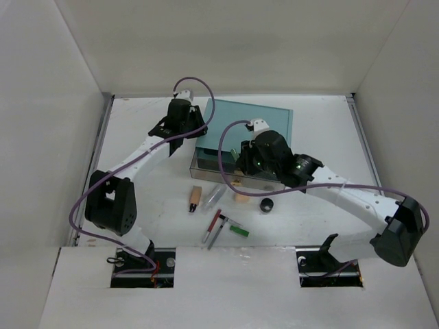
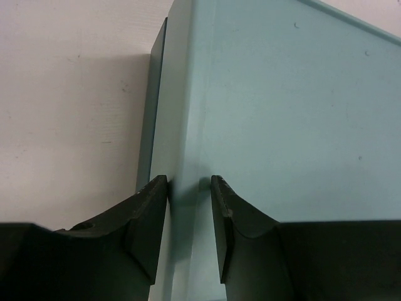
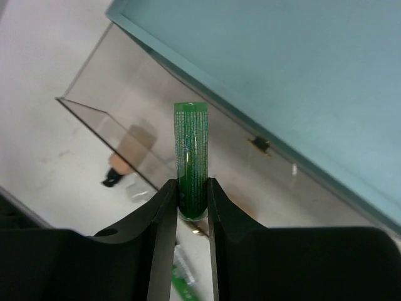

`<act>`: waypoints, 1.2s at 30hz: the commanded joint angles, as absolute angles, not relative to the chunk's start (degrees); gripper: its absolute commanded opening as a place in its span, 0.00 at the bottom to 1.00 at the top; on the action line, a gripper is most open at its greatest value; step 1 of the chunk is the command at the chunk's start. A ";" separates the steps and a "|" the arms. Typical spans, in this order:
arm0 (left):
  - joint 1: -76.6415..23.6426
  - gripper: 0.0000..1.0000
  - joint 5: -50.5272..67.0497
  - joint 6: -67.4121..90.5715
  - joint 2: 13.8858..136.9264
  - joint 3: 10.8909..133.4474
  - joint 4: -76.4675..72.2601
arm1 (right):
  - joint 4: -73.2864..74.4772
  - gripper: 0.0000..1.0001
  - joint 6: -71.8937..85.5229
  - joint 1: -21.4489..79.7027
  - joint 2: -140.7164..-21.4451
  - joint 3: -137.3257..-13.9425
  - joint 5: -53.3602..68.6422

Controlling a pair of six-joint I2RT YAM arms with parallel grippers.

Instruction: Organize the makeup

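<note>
My right gripper (image 1: 243,162) (image 3: 190,183) is shut on a green tube (image 3: 191,150) and holds it upright over the pulled-out clear drawer (image 1: 206,166) (image 3: 94,94) of the teal box (image 1: 267,118). My left gripper (image 1: 189,127) (image 2: 189,179) is at the box's left edge, jaws a little apart on either side of it. In front of the drawer lie the tan tube (image 1: 195,198), clear tube (image 1: 214,195), peach sponge (image 1: 241,197), black jar (image 1: 266,205), red pencil (image 1: 213,223), grey pencil (image 1: 219,234) and another green tube (image 1: 238,229).
White walls enclose the table on the left, back and right. The right arm's purple cable loops over the drawer. In the right wrist view the tan tube (image 3: 127,152) shows through the drawer wall and the other green tube (image 3: 183,282) lies below the jaws.
</note>
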State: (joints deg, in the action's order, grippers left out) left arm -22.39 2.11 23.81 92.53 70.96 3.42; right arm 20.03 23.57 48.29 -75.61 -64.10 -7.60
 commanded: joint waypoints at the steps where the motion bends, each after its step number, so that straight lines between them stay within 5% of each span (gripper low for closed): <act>1: -22.63 0.30 2.46 22.94 94.66 72.42 4.04 | 15.82 0.20 14.08 47.33 -75.67 -67.06 -1.93; 9: -22.63 0.28 2.46 22.68 95.71 73.04 4.39 | 19.07 0.63 8.79 48.56 -72.95 -66.18 -2.28; 19: -22.72 0.28 2.02 22.15 96.24 73.04 4.75 | 25.84 0.71 8.16 65.69 -70.31 -54.25 2.20; 36: -22.98 0.28 1.76 21.88 97.38 73.13 5.36 | 18.99 0.78 9.23 69.12 -82.87 -45.26 0.71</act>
State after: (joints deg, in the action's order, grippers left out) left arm -22.39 1.85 23.03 94.94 72.90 2.09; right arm 22.83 8.86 68.42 -81.12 -45.12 1.69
